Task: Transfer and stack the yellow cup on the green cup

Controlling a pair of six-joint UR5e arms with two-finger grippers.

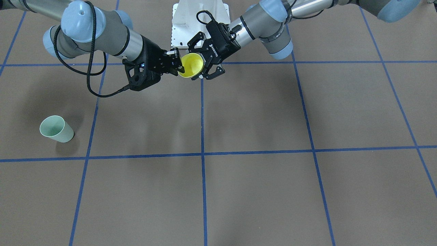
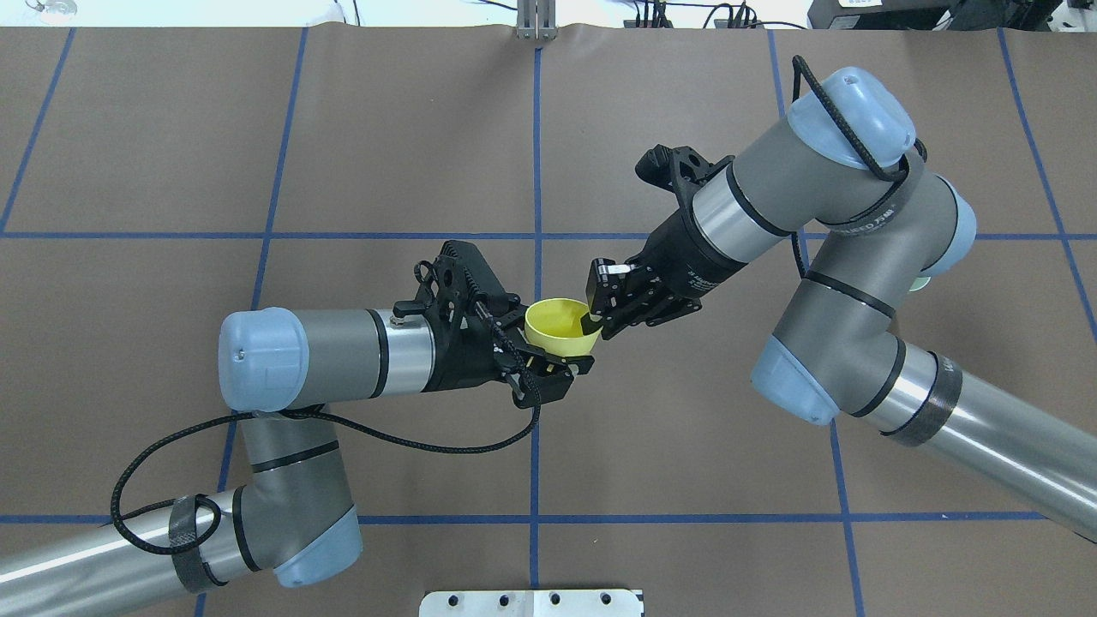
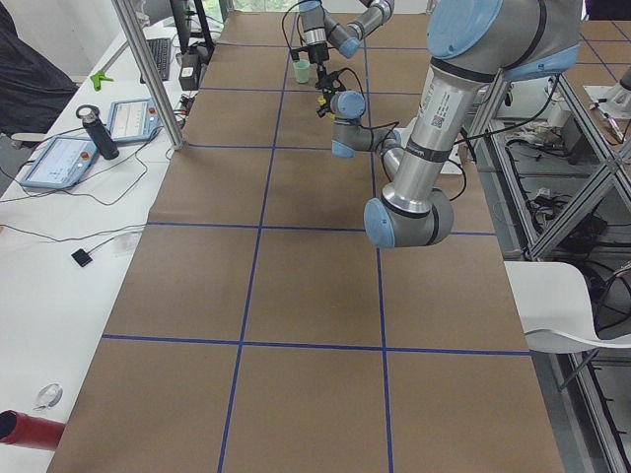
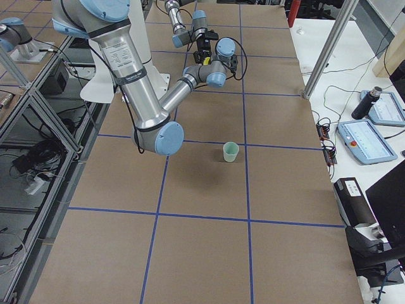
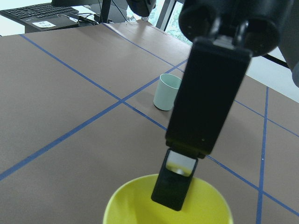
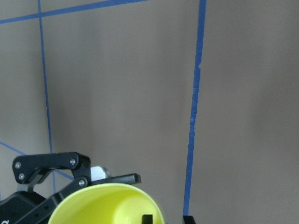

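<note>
The yellow cup is held in the air over the table's middle, near the robot's base, between both grippers. My right gripper is closing on its rim, with one finger inside the cup. My left gripper holds the cup, its fingers on either side of it. The cup also shows in the overhead view. The green cup stands upright on the table on my right side, well away from both grippers, and is mostly hidden behind my right arm in the overhead view.
The brown table cover carries a grid of blue tape lines. The white robot base plate lies behind the grippers. Tablets and a bottle lie on the side bench beyond the table's far edge.
</note>
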